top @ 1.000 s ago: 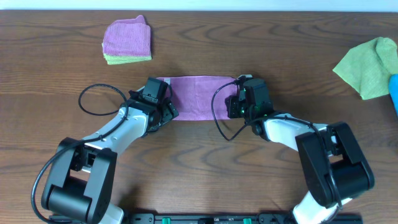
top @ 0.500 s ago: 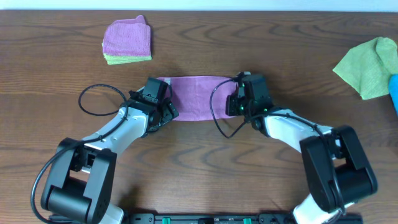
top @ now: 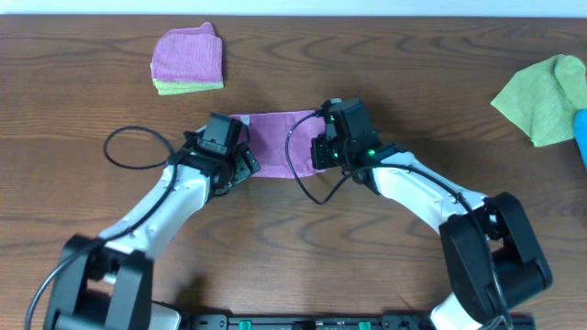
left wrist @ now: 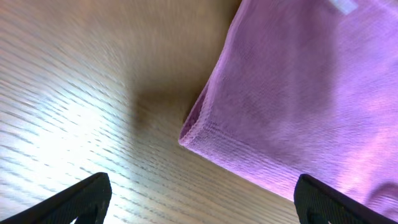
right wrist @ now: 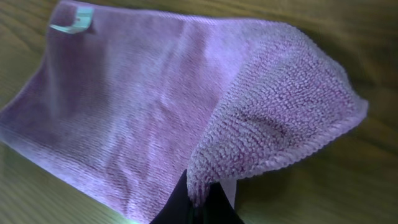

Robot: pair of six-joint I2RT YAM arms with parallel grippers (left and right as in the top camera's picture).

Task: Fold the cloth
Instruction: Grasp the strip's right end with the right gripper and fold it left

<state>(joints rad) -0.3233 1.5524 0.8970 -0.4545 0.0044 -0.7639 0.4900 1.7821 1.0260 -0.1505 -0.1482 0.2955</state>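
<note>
- Cloth (top: 275, 142): purple, mid-table, lying as a flat strip from 9 to 3 o'clock. Its 3 o'clock end is lifted and curled over.
- Right gripper (right wrist: 200, 200): clamped on that raised end, fuzzy underside showing.
- Left gripper (top: 242, 165): spread wide at the 9 o'clock corner, gripping nothing; the corner lies flat on the table (top: 293, 238).
- Progress: strip looks already doubled once. Cross fold only begun; the end needs carrying toward 9 o'clock, laying edge on edge, then release.
- Folded stack (top: 187, 60) at 11 o'clock and green cloth (top: 544, 96) at 2 o'clock, both well apart.
</note>
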